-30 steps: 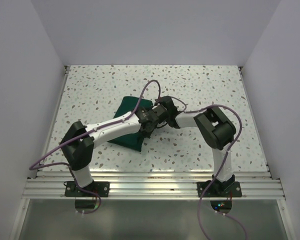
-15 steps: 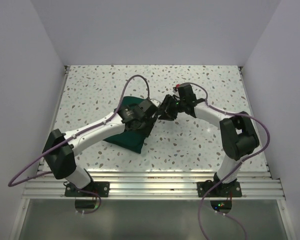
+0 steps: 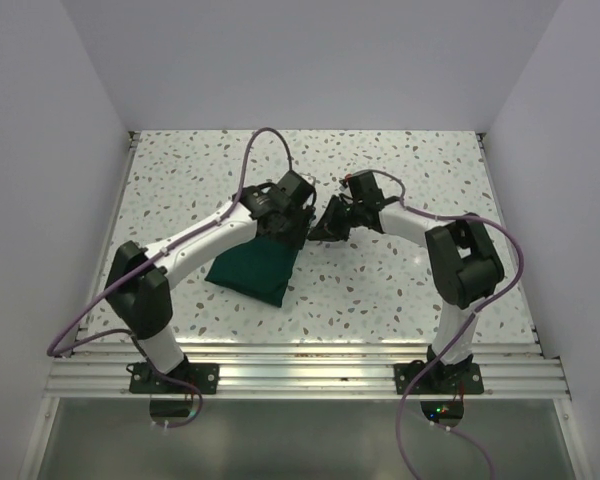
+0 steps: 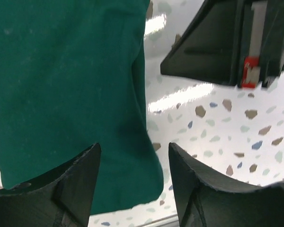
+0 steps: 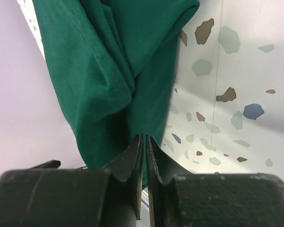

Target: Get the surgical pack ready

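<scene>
A: What has just changed?
B: The left gripper (image 4: 132,151) has let go and hangs spread over the green drape (image 3: 252,268), centre-left on the table (image 3: 400,290). The right gripper (image 5: 145,138) is shut and empty beside the drape's right edge, probably for the next fold.
A: Do the views differ?
B: The right wrist view shows the loose folds most clearly.

soft, even light in the top view, with faint shadows on the table (image 3: 180,170). left wrist view: white glare streaks toward 1 o'clock. right wrist view: surgical pack (image 5: 109,71) sharp, blurred at 6 o'clock.
</scene>
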